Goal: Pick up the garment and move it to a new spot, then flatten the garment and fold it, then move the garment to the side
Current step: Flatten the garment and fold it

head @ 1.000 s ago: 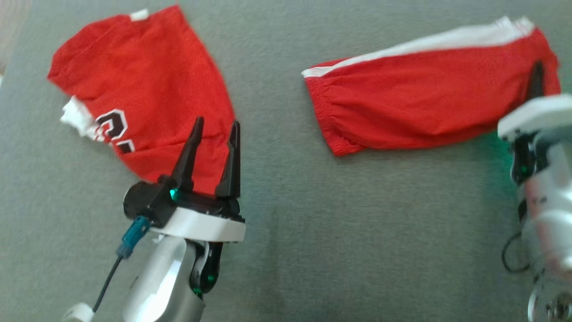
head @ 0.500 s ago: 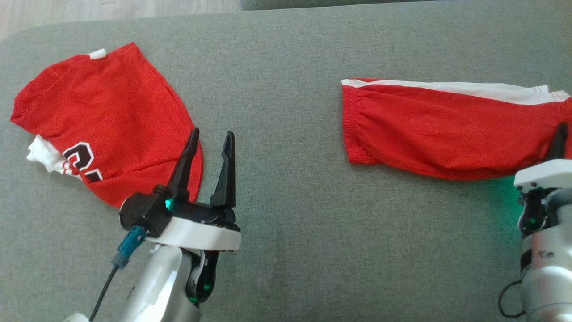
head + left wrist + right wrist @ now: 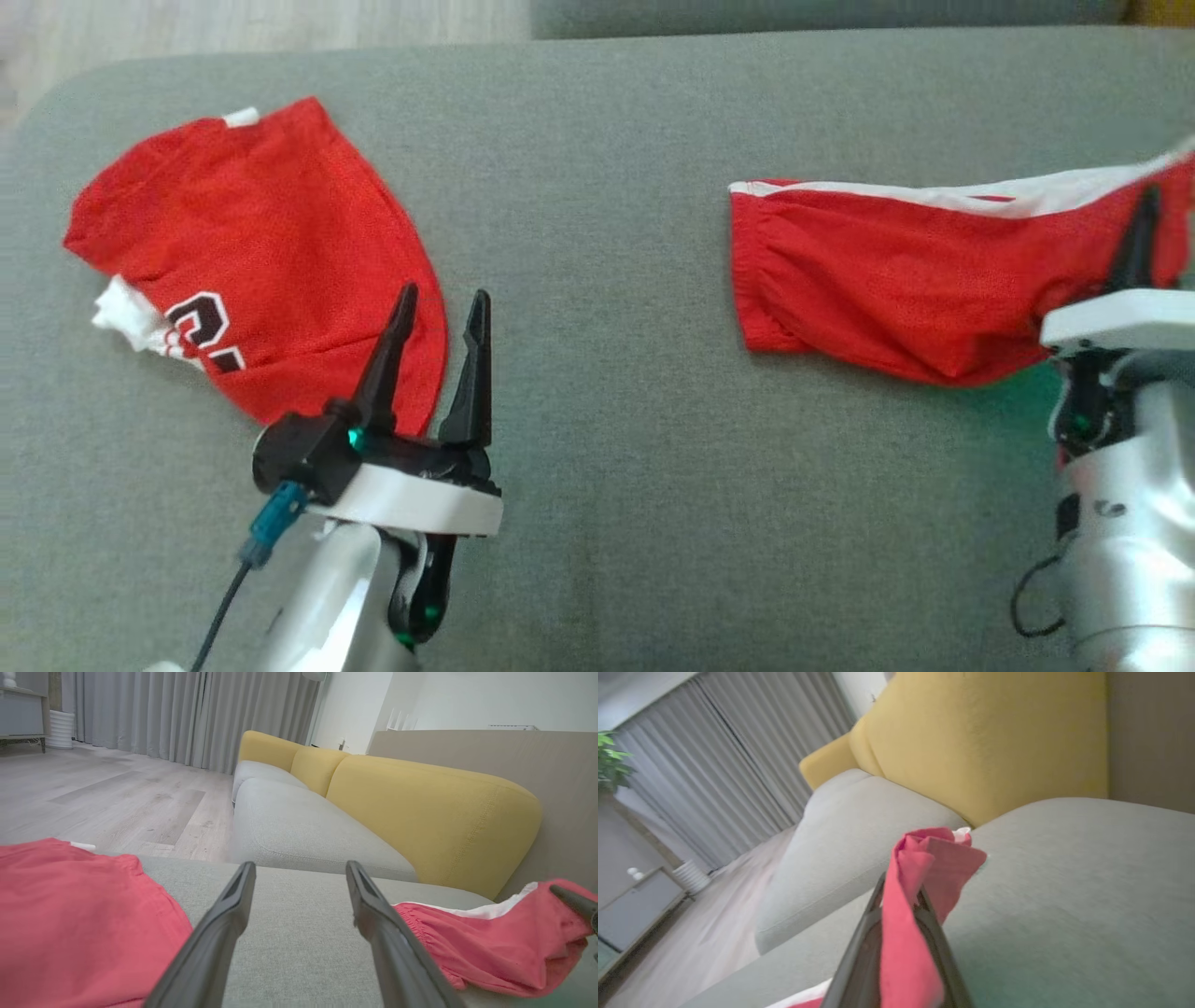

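Head view: on the grey cushion [image 3: 607, 233], the white-striped red garment [image 3: 887, 289] lies at the right, its right end pinched in the closed right pincer [image 3: 1139, 238]. Well apart, the left pincer [image 3: 444, 297] hovers open at the edge of the numbered red garment [image 3: 252, 271].

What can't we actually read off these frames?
Tips of the right pincer: right wrist view, wrapped in the striped red garment it grips, and blurred.
That garment's far end: head view, cut off by the right edge.
Lettering on the lettered red garment: head view, partly tucked under a fold, unreadable.
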`<state>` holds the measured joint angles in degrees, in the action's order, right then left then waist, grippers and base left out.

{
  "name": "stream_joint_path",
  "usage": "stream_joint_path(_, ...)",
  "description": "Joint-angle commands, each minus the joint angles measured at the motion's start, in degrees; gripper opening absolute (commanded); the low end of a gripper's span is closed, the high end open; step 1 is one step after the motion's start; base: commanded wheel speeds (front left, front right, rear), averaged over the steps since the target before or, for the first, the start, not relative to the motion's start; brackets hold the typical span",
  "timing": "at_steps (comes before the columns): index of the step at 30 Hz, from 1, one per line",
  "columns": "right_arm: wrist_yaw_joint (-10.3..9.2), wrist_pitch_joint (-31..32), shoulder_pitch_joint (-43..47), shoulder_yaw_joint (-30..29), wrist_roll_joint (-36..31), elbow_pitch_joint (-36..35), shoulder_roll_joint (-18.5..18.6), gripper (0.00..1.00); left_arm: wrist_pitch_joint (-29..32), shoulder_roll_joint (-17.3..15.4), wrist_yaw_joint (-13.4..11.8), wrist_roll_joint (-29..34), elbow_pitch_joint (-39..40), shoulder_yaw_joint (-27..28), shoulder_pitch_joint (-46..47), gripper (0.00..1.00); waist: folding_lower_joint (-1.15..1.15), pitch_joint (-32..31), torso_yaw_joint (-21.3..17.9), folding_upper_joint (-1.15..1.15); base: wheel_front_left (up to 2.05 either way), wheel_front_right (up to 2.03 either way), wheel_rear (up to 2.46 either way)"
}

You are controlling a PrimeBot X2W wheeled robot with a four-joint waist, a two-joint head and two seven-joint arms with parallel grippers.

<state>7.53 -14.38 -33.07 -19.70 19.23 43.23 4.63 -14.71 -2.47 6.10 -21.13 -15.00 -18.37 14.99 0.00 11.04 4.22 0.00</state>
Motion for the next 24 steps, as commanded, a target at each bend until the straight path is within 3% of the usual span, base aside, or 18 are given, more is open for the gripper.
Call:
stream_joint_path(1,-0.04,-0.6,0.6,2.9,0.8,-2.7,-0.6,0.00,-0.3,-0.4,0.2,0.0,1.5,2.1,0.5,1.00,0.00,-0.8,0.7,0.00,0.00,0.00,0.00)
stream_joint_path(12,-0.04,-0.6,3.5,20.1,7.0,-6.8,-1.6,0.00,-0.3,-0.4,-0.1,-0.6,1.0,2.2,-1.3,1.00,0.00,-3.2,3.4,0.00,0.00,0.00,0.00)
stream_joint_path(24,-0.04,-0.6,3.8,34.8,9.9,-2.1,-0.5,0.00,-0.3,-0.4,-0.4,-1.0,0.1,2.2,-2.0,1.00,0.00,-3.8,5.9,0.00,0.00,0.00,0.00)
